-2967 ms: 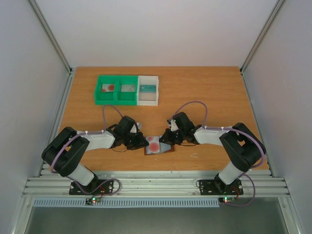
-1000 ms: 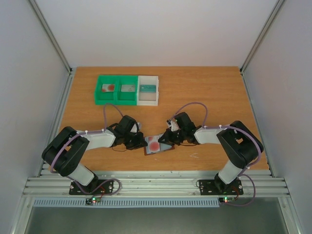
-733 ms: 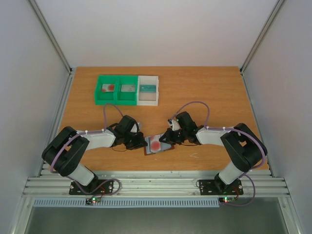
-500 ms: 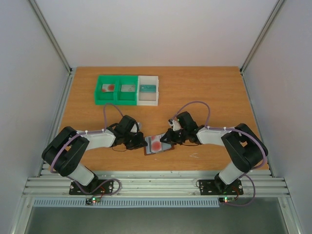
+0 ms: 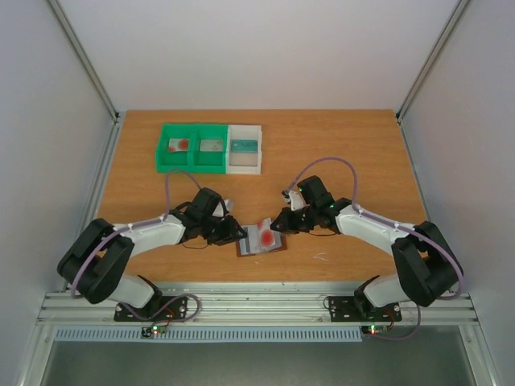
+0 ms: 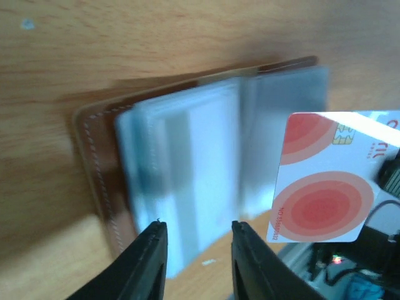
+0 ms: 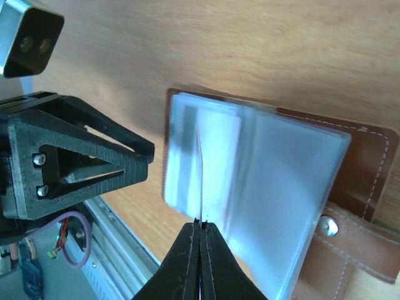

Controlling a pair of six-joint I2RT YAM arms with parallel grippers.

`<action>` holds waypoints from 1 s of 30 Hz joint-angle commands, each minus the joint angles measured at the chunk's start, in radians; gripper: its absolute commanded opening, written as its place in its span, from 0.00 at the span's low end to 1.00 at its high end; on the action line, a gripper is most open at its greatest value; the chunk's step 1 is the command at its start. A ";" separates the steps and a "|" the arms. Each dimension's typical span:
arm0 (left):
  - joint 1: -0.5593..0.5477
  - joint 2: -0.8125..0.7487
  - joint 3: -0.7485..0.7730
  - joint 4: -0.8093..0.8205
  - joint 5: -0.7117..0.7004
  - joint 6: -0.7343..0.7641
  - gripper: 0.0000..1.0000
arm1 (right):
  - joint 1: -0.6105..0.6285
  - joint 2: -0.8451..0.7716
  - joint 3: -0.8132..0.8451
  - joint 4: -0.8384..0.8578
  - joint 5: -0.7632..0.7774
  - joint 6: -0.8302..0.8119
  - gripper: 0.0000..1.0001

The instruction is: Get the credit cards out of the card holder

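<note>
Near the front edge of the table (image 5: 362, 161), between the two arms, the card holder (image 5: 256, 247) lies open and flat: brown leather outside, clear sleeves facing up. The right gripper (image 7: 200, 235) is pinched together on the red-circle card (image 6: 322, 187), a white card with two red discs. The right wrist view shows that card edge-on as a thin line rising from the closed fingertips, above the sleeves. In the left wrist view its whole face shows, overlapping the sleeves on the side away from the stitched leather edge, so it is out of its pocket.

The left gripper (image 6: 195, 247) sits low at the holder's other side with its fingers (image 6: 153, 256) apart and the sleeve edge showing in the gap between them. Contact with the leather can't be told. Pale cards (image 6: 187, 175) sit in the sleeves, blurred, count unclear. The snap stud (image 7: 325, 225) is on the strap at the holder's side edge.

At the back of the table are the green bins (image 5: 191, 133) and, touching them, the white bin (image 5: 245, 167). Each holds small flat items, too small to identify.
</note>
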 commanded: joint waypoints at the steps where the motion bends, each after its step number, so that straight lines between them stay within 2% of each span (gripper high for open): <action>1: -0.004 -0.097 0.049 -0.010 0.061 0.021 0.35 | -0.005 -0.092 0.088 -0.172 -0.018 -0.137 0.01; 5: -0.004 -0.170 0.101 -0.085 0.092 0.074 0.44 | -0.005 -0.143 0.161 -0.324 -0.047 -0.231 0.01; 7: -0.004 -0.206 0.127 -0.141 0.113 0.103 0.48 | -0.006 -0.167 0.173 -0.340 -0.098 -0.234 0.01; 11: -0.004 -0.285 0.185 -0.249 0.163 0.177 0.52 | -0.005 -0.202 0.156 -0.279 -0.252 -0.190 0.01; 17: 0.000 -0.375 0.251 -0.378 0.263 0.260 0.56 | -0.004 -0.238 0.137 -0.212 -0.361 -0.154 0.01; 22: 0.003 -0.399 0.283 -0.470 0.294 0.331 0.56 | -0.004 -0.262 0.100 -0.114 -0.461 -0.115 0.01; 30: 0.007 -0.398 0.303 -0.483 0.356 0.339 0.56 | -0.002 -0.275 0.078 -0.067 -0.509 -0.094 0.01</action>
